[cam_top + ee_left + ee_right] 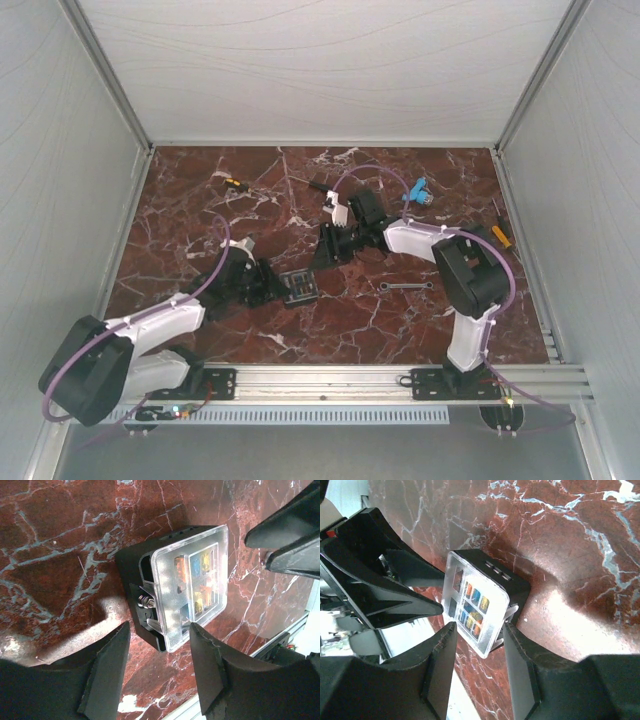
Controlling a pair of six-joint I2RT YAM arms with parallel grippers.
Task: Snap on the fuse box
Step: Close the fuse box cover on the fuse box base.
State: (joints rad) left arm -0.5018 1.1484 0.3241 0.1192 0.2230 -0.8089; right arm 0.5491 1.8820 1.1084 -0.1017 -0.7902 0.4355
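**Top external view: both claws flank the fuse box near the middle of the counter**

The small black square plastic fuse box (pixel 298 285) lies on the red-brown marble counter (pixel 200 200), a little left of centre and nearer the near edge than the far one. The left claw (pixel 277 287) is just beside it on the left. The right claw (pixel 322 258) is just beside its far-right corner.

Left wrist view: a flat clear square plastic cover (pixel 190 580) sits on the fuse box (pixel 132 562), with the coloured fuses showing through. I cannot tell whether it is latched. The left claw (pixel 157 652) is spread about half as wide as the box, with one corner of the box between its tips, and it holds nothing.

Right wrist view: the right claw (pixel 477 645) is likewise apart and straddles the opposite end, gripping nothing. To do this step well, I judge one claw should steady the black base while the other presses the cover (pixel 475 607) down squarely, so every edge seats and no corner tips up.
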